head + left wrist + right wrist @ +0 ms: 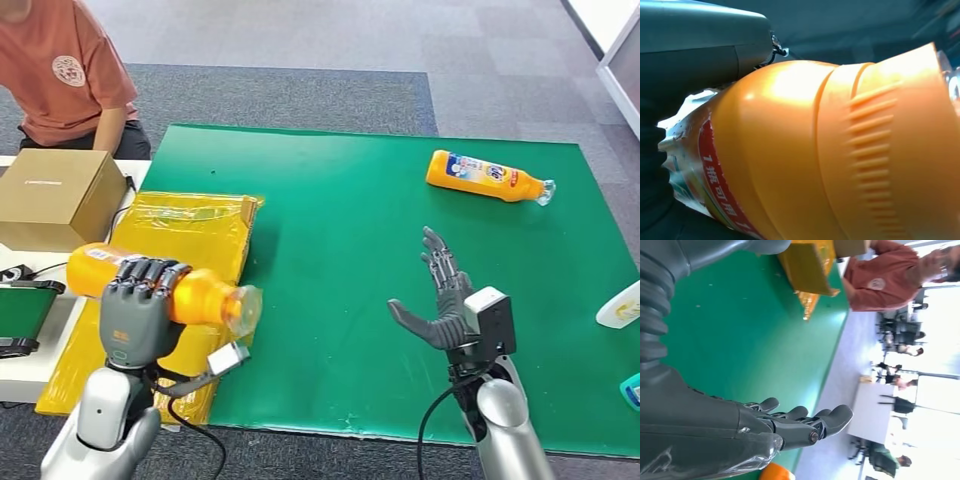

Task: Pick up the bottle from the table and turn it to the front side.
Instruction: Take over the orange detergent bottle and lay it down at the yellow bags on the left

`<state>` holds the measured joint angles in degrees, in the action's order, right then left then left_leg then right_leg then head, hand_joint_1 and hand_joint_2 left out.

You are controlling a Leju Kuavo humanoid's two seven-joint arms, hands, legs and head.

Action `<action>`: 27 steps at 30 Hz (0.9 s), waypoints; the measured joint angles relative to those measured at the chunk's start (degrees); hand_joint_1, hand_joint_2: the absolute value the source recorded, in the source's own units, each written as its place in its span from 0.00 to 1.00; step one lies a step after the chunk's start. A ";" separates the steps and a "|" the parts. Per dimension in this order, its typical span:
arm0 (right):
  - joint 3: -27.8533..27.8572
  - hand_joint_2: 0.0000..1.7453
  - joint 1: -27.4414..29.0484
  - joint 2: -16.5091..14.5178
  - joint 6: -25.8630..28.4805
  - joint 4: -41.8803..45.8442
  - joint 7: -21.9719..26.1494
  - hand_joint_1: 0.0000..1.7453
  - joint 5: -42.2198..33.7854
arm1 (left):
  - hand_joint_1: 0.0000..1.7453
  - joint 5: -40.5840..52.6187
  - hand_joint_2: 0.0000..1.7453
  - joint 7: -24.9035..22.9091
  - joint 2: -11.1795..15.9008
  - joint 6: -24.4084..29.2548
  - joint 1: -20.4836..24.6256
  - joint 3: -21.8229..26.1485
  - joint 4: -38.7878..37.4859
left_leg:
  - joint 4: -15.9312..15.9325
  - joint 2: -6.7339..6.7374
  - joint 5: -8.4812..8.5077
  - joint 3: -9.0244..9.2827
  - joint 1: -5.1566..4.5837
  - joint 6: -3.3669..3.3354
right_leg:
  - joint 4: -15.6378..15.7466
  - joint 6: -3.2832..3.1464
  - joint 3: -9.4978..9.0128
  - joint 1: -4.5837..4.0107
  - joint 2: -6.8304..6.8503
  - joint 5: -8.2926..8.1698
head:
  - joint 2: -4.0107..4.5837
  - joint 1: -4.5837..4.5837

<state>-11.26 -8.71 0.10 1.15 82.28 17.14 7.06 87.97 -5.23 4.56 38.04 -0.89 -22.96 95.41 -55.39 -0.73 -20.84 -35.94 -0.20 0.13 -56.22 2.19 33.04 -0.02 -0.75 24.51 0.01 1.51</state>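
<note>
Left robot hand (136,300) clamps an orange bottle (198,297) mid-body, lifted at 8 o'clock over the yellow bag (198,232), cap toward 3. Best done w/ a slow wrist roll, grip firm, till the label faces front. Right robot hand (445,297) hovers over the green bench (340,230), fingers apart, holding nothing. Second bottle (487,176) lies at 1 o'clock.
</note>
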 joint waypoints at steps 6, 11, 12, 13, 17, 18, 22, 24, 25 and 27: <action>0.08 1.00 0.36 0.26 -0.58 6.02 0.57 0.00 -0.21 | 1.00 0.04 1.00 -11.99 2.15 -0.01 2.82 -6.84 -12.02 | 0.00 0.01 0.03 0.00 -0.01 0.02 | -0.01 -0.03 -0.05 -0.01 -0.02 -0.04 | 0.01 -0.01; -0.33 1.00 0.61 0.31 -0.87 9.28 1.10 0.00 0.13 | 1.00 0.04 1.00 -7.37 1.20 1.22 2.86 -6.33 -19.00 | 0.00 0.03 0.01 -0.01 -0.04 -0.01 | 0.01 0.03 -0.04 0.03 -0.02 -0.07 | 0.01 -0.01; -0.48 1.00 0.70 0.33 -0.87 9.84 1.25 0.00 0.21 | 1.00 0.04 1.00 -7.11 1.14 1.31 2.85 -6.23 -19.55 | 0.00 0.03 0.01 -0.01 -0.04 -0.01 | 0.01 0.03 -0.04 0.03 -0.02 -0.07 | 0.01 -0.01; -0.61 1.00 0.77 0.37 -0.87 10.31 1.36 0.00 0.27 | 1.00 0.04 1.00 -6.94 1.06 1.40 2.86 -6.16 -20.01 | 0.00 0.03 0.01 -0.01 -0.03 -0.01 | 0.01 0.02 -0.04 0.03 -0.02 -0.07 | 0.01 0.00; -1.03 1.00 1.02 0.56 -0.93 11.82 1.73 0.00 0.55 | 0.75 0.04 1.00 -6.75 0.89 1.55 2.86 -6.10 -21.10 | 0.00 0.03 0.01 -0.01 -0.01 0.00 | 0.00 0.00 -0.03 0.01 -0.02 -0.05 | -0.01 0.00; -1.10 1.00 1.07 0.60 -0.97 12.08 1.84 0.00 0.61 | 0.50 0.04 1.00 -6.80 0.90 1.56 2.86 -6.11 -21.15 | 0.00 0.03 0.01 -0.01 -0.01 0.00 | 0.00 -0.01 -0.03 0.01 -0.02 -0.05 | -0.01 0.00; -1.19 1.00 1.12 0.64 -1.02 12.33 1.94 0.00 0.68 | 0.00 0.04 1.00 -6.92 0.92 1.57 2.87 -6.11 -21.16 | 0.00 0.03 0.01 -0.01 -0.01 0.00 | 0.00 -0.01 -0.03 0.01 -0.02 -0.05 | 0.00 0.00; -1.38 1.00 1.73 0.89 -0.85 13.39 2.25 0.00 0.97 | 0.00 0.04 0.50 -7.39 0.88 1.59 2.76 -6.24 -21.10 | 0.00 0.03 0.01 -0.01 -0.01 0.00 | 0.00 -0.01 -0.04 0.00 -0.02 -0.04 | 0.00 0.00; -1.48 1.00 2.16 1.07 -0.75 14.02 2.40 0.00 1.14 | 0.00 0.04 0.25 -7.59 0.86 1.60 2.67 -6.32 -21.03 | 0.00 0.03 0.01 -0.01 -0.01 0.00 | 0.00 -0.01 -0.04 0.00 -0.02 -0.04 | 0.00 0.00; -1.56 1.00 2.93 1.38 -0.62 14.93 2.58 0.00 1.42 | 0.00 0.04 0.00 -7.72 0.84 1.64 2.54 -6.47 -20.84 | 0.00 0.03 0.01 -0.01 -0.01 -0.01 | 0.00 -0.01 -0.05 0.01 -0.02 -0.04 | 0.00 0.00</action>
<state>-12.82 -5.78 1.48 0.54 97.20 19.72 8.48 88.02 -12.94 5.40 39.68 1.65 -29.43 74.57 -55.39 -0.71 -20.83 -35.95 -0.22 0.12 -56.22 2.18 32.99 -0.01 -0.77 24.47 0.01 1.51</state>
